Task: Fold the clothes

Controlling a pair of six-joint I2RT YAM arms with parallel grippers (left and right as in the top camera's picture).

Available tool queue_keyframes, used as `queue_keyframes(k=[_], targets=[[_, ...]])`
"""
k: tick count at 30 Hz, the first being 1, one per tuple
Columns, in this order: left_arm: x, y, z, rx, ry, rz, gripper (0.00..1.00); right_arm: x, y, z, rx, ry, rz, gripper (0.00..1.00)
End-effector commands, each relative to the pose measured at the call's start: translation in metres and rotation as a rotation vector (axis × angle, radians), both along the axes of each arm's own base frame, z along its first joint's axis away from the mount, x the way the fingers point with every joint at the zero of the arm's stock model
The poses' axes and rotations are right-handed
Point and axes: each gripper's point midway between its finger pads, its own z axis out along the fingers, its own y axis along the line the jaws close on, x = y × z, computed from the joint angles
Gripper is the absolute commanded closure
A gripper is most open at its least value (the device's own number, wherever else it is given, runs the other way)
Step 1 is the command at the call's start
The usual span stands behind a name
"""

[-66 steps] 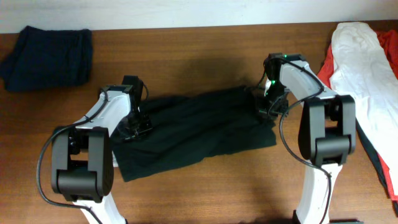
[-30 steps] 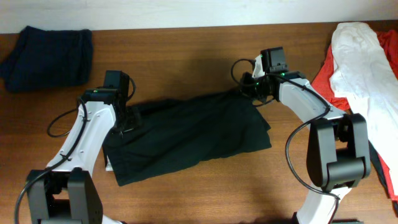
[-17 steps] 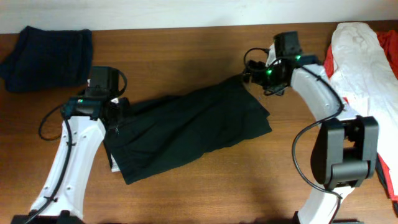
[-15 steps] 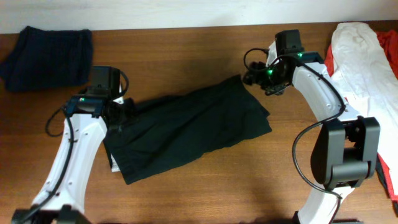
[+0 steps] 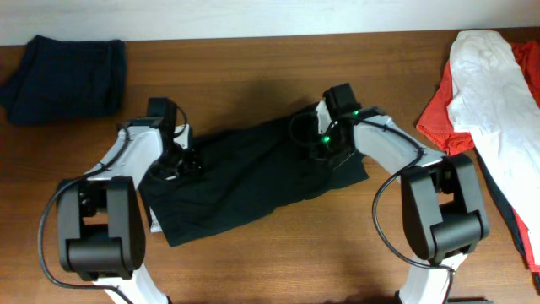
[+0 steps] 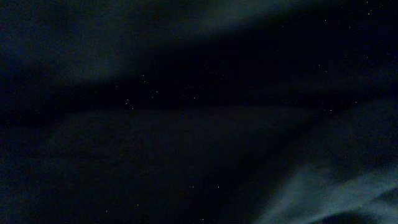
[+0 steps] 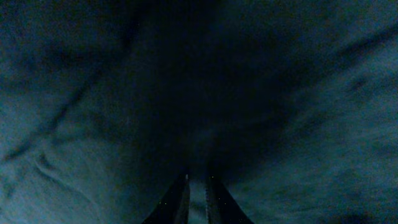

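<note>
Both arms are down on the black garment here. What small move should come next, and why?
Probably pinch the cloth under each tool, if not gripped already, and lift slightly. The left tool sits on the black garment's left end, the right tool near its upper right corner; both wrist views are filled with dark cloth.

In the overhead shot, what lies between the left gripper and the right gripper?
Only the black garment. Its rumpled fabric runs unbroken from the left gripper to the right gripper, as the overhead view shows.
</note>
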Motion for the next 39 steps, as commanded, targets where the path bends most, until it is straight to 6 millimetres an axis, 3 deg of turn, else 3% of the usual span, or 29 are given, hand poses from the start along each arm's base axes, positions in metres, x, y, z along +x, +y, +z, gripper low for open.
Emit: queue_keyframes(k=[1, 5, 7, 9, 12, 15, 17, 18, 22, 24, 25, 26, 27, 29, 30, 34, 36, 39], targets=[[0.011, 0.045, 0.001, 0.08, -0.023, 0.094, 0.99, -0.011, -0.01, -0.02, -0.104, 0.031, -0.071, 0.88], [0.033, 0.084, 0.024, 0.14, -0.097, 0.183, 0.99, -0.026, -0.022, -0.035, -0.153, 0.07, -0.091, 0.9], [0.044, 0.092, 0.041, 0.168, -0.136, 0.194, 0.99, -0.034, -0.031, -0.045, -0.197, 0.099, -0.126, 0.92], [0.051, 0.105, 0.076, 0.234, -0.194, 0.245, 0.99, -0.044, -0.047, -0.057, -0.277, 0.139, -0.172, 0.96], [0.046, 0.133, 0.142, 0.385, -0.318, 0.344, 0.99, -0.059, -0.055, -0.058, -0.317, 0.202, -0.197, 0.96], [0.031, 0.135, 0.186, 0.406, -0.407, 0.383, 0.99, -0.065, -0.064, -0.046, -0.357, 0.209, -0.236, 0.96], [0.01, 0.105, 0.194, 0.259, -0.373, 0.341, 0.99, -0.067, -0.072, -0.021, -0.38, 0.182, -0.287, 0.96], [0.004, 0.093, 0.193, 0.209, -0.349, 0.316, 0.99, -0.066, -0.074, -0.009, -0.381, 0.161, -0.299, 0.97], [-0.026, 0.027, 0.169, 0.055, -0.206, 0.124, 0.99, -0.059, -0.07, 0.081, -0.263, -0.053, -0.33, 0.95], [-0.04, -0.001, 0.141, 0.042, -0.14, 0.076, 0.99, -0.044, -0.04, 0.132, -0.086, -0.266, -0.154, 0.47], [-0.044, -0.009, 0.127, 0.037, -0.125, 0.081, 0.99, -0.039, -0.025, 0.144, -0.021, -0.327, -0.072, 0.39], [-0.045, -0.014, 0.115, 0.033, -0.119, 0.082, 0.99, -0.034, -0.018, 0.148, 0.011, -0.35, -0.045, 0.41], [-0.048, -0.022, 0.097, 0.008, -0.108, 0.078, 0.99, -0.028, -0.014, 0.142, 0.023, -0.349, -0.039, 0.59], [-0.055, -0.034, 0.069, -0.054, -0.083, 0.065, 0.99, -0.019, 0.01, 0.124, 0.124, -0.307, 0.013, 0.84], [-0.059, -0.033, 0.055, -0.05, -0.067, 0.066, 0.99, -0.016, 0.027, 0.115, 0.206, -0.28, 0.056, 0.92], [-0.07, -0.024, 0.012, -0.014, 0.037, 0.084, 0.99, -0.014, 0.079, 0.056, 0.294, -0.183, 0.145, 0.96], [-0.062, -0.013, -0.006, 0.024, 0.044, 0.107, 0.99, -0.021, 0.099, 0.027, 0.279, -0.142, 0.188, 0.96], [-0.05, 0.0, -0.02, 0.032, 0.028, 0.145, 0.99, -0.021, 0.107, 0.006, 0.224, -0.138, 0.196, 0.96]])
